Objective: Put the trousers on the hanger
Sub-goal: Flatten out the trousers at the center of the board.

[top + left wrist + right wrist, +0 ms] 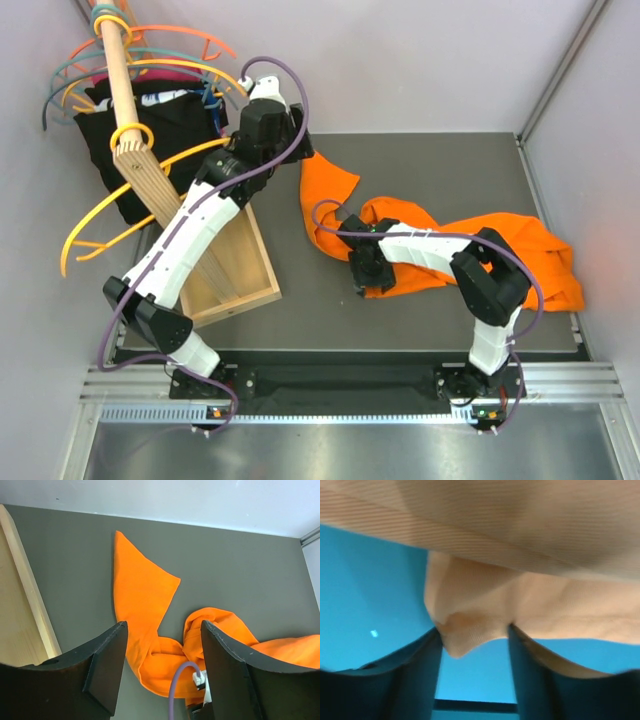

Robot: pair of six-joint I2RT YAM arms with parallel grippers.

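The bright orange trousers (520, 250) lie crumpled across the dark table, one leg reaching up to the back middle (142, 590). My right gripper (362, 272) is low on their left part. In the right wrist view a fold of the cloth (520, 530) hangs between its spread fingers (472, 630) and brushes both. My left gripper (298, 148) hovers high near the rack, open and empty (162, 625), looking down on the trousers. The amber-yellow hanger (100, 205) hangs by its ring on the slanted wooden pole at the left.
A wooden pole (125, 90) rises from a wooden box base (235, 270) at the left, whose edge also shows (25, 580). Black garments (150, 125) and coral and teal hangers (190, 35) hang on it. Walls close in on both sides.
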